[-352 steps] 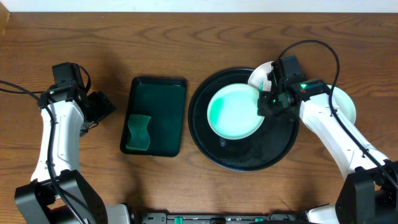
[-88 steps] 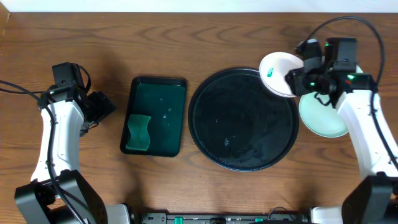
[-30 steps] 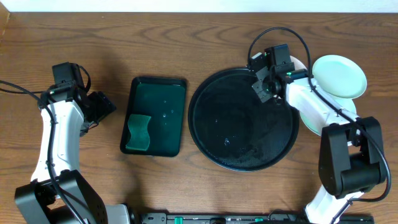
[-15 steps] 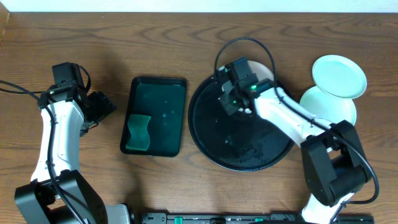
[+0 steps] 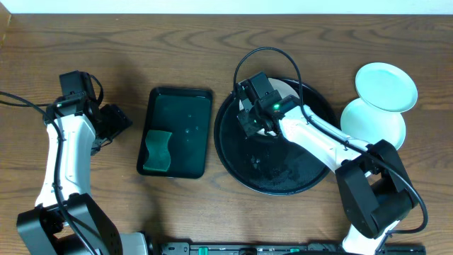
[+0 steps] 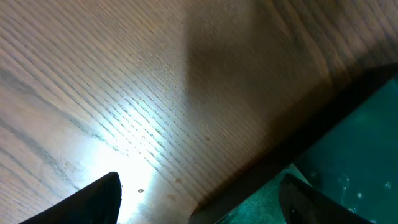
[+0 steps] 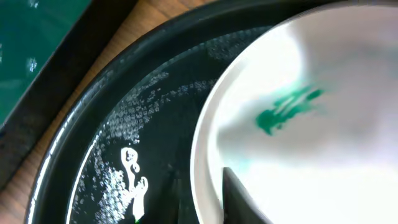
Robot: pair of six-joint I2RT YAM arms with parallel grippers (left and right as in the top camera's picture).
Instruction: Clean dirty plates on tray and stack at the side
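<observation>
The white plate point(image 5: 287, 88), with a green smear point(image 7: 287, 107), lies in the upper left of the round black tray point(image 5: 283, 177), mostly hidden under my right arm. My right gripper point(image 5: 249, 125) straddles its rim point(image 7: 208, 186). One finger point(image 7: 244, 200) rests on the plate's inside and the other is dim below the rim. Whether they still press is unclear. Two pale mint plates point(image 5: 386, 86) point(image 5: 374, 126) overlap on the table right of the tray. My left gripper point(image 5: 120, 120) hangs open over bare wood point(image 6: 199, 208).
A rectangular dark tray point(image 5: 180, 120) with a green sponge point(image 5: 158, 151) lies left of the round tray, and its edge shows in the left wrist view point(image 6: 360, 143). The right arm's cable loops above the round tray's top rim.
My right arm has swung left from the tray's right rim to its upper left part, bringing the white plate along. The left arm has not moved.
</observation>
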